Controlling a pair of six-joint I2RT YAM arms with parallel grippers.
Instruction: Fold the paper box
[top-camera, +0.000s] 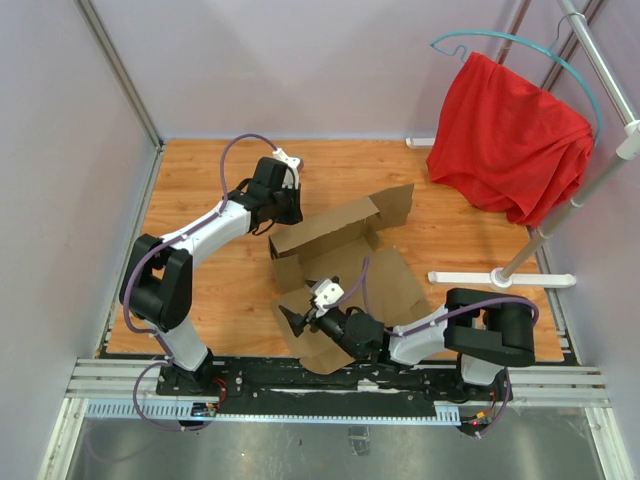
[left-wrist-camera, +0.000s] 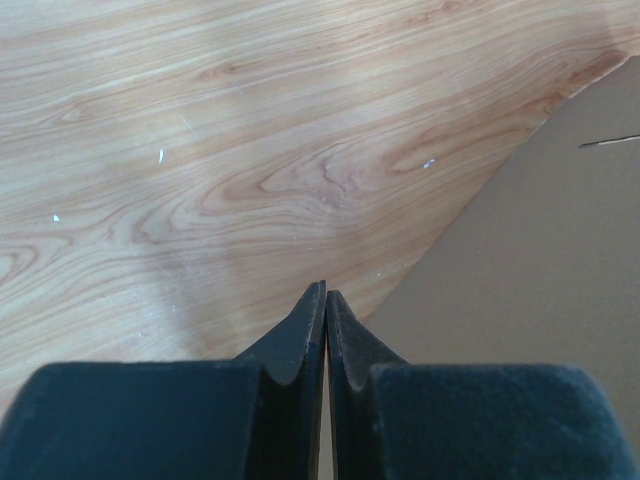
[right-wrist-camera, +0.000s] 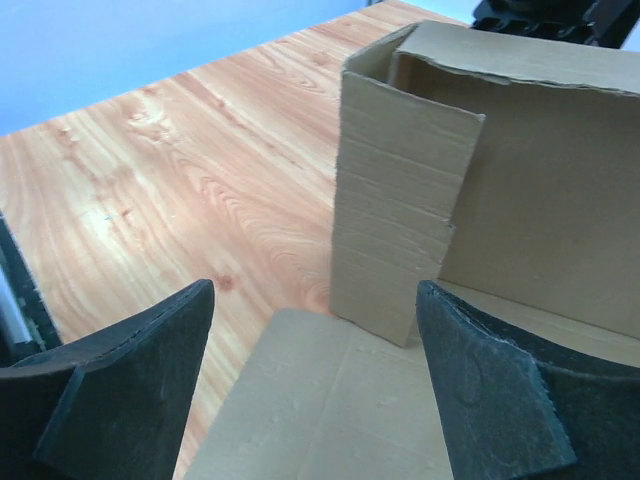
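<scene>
Right gripper (right-wrist-camera: 315, 295) sits spread wide and empty, low over a flat flap of the paper box (right-wrist-camera: 530, 200). Left gripper (left-wrist-camera: 326, 300) is pressed together on nothing, by the box's edge. Box lies half built mid desk (right-wrist-camera: 150, 170), walls partly up. Next job, I think: lift the near flap with care.

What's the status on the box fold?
Left gripper shut beside the paper box. Right gripper open, facing an upright flap. Box partly folded. Red cloth hangs clear.

Bright, even light, soft shadows; wrist views seem slightly blurred up close.
</scene>
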